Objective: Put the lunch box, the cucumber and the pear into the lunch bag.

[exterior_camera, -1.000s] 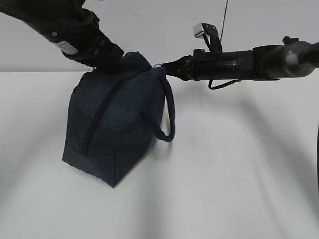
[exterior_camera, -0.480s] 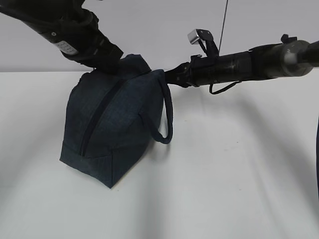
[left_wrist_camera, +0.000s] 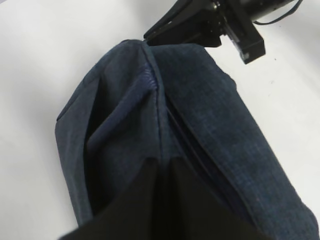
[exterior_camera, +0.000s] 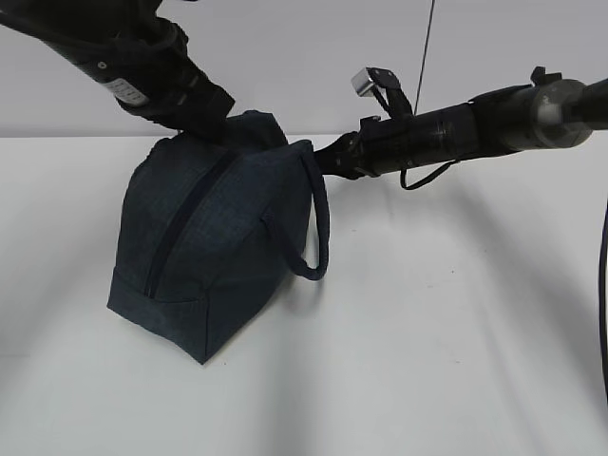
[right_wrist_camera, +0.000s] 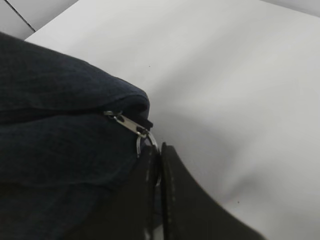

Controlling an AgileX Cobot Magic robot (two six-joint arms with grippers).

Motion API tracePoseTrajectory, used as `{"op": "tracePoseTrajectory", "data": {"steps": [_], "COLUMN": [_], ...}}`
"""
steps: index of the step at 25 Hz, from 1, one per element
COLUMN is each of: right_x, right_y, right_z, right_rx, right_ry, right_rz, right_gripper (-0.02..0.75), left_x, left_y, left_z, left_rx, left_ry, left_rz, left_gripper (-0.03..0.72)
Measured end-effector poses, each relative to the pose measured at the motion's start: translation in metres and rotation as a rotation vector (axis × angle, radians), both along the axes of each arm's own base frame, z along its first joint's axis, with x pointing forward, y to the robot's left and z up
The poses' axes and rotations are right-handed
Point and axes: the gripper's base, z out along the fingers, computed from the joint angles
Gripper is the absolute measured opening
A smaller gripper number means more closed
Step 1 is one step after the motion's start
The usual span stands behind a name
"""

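The lunch bag sits on the white table in the left middle of the outside view, and its zipper looks closed all the way along. The left pincer comes in from the upper left and is squeezed together on the cloth at the top of the bag. The right pincer reaches in from the right and is clamped on the metal ring of the zipper pull at the bag's top right end. Compared with a moment ago, the bottom of the bag has slid a little to the left and the bag leans more, and the right arm has tipped down toward it. The bag is being tugged, but no gap shows. The lunch box, the cucumber and the pear are not in any picture, so I think they are already in the bag.
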Motion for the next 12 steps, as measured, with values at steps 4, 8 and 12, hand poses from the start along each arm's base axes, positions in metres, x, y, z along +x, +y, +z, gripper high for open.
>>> {"op": "tracePoseTrajectory", "data": {"steps": [4,8,12], "right_x": [-0.001,-0.002,-0.003], "right_y": [0.001,0.000,0.000], "right_z": [-0.003,-0.009,-0.011], "right_rx": [-0.016,-0.034,-0.043], "right_ry": [0.018,0.046,0.058], "right_rz": [0.008,0.014,0.018], "right_gripper": [0.000,0.000,0.000], "left_x": [0.000,0.001,-0.002], "left_y": [0.000,0.000,0.001], "left_z": [0.000,0.002,0.010], "left_rx": [0.000,-0.008,-0.019], "left_ry": [-0.004,-0.021,-0.048], "left_rz": [-0.002,0.004,0.007], "left_gripper": [0.001,0.002,0.002]}}
